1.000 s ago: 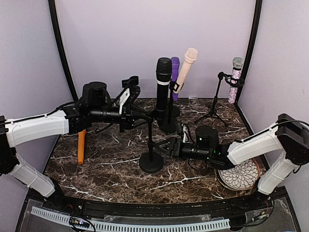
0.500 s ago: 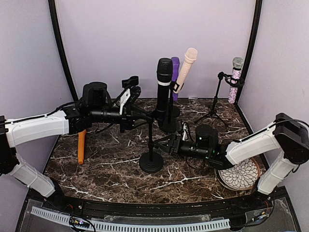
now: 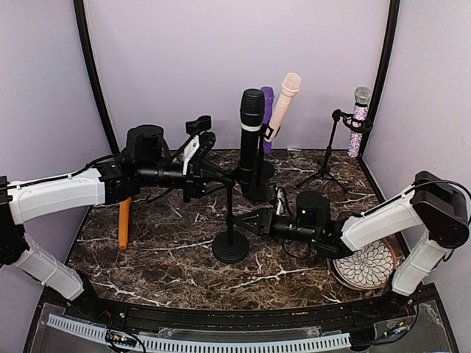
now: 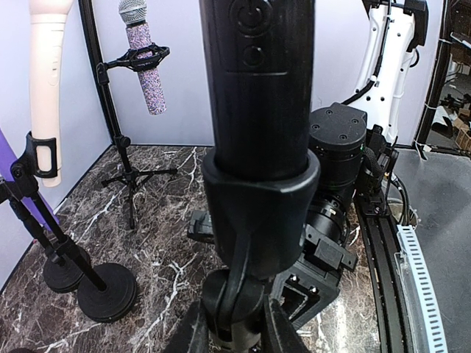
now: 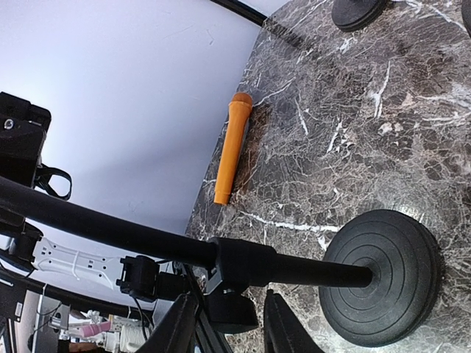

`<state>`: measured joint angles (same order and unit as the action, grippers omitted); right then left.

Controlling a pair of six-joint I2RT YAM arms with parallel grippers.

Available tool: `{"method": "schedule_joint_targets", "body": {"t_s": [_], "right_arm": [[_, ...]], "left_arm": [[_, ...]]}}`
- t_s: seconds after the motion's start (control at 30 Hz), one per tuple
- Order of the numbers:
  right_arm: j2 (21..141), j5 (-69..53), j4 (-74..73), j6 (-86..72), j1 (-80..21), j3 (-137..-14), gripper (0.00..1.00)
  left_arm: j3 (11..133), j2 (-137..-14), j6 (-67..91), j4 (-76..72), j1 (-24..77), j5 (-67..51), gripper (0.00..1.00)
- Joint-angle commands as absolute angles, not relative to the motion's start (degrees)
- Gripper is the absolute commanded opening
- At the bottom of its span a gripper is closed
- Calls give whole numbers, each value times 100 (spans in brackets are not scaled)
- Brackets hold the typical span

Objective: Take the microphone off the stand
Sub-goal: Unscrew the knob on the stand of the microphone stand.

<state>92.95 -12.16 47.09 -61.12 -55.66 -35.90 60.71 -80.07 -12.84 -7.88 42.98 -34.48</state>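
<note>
The black handheld microphone [image 3: 249, 136] sits upright in the clip of the black round-based stand [image 3: 230, 248], mid-table. The left gripper [image 4: 232, 334] clamps the stand just below that clip. The right gripper [image 5: 232, 327] narrowly straddles the lower pole; whether it grips is unclear.

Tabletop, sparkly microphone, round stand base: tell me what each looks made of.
Tabletop: dark marble or marble-print laminate, glossy; white veins, soft reflections.
Sparkly microphone: body apparently rhinestone-covered, glinting pink-silver; metal mesh head.
Round stand base: likely cast metal, matte black, with ringed grooves.
</note>
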Motion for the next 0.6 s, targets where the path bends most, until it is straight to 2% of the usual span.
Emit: {"method": "schedule_joint_targets", "body": {"t_s": [0.0,0.17,0.57], "right_arm": [[9393,-1169,4761,-5794,-5583,-3838,30],[9392,-848,4325,-5213,-5738,-4071,21],[9132,1361,3304,-2683,-6594,-4369,20]], "left_arm": [[6021,-8113,-1433,-108,4324,-3283,23],[6070,-8153,-1321,-134,4325,-3343,23],[6085,-8173,-1193,-203,4337,-3378,22]]}}
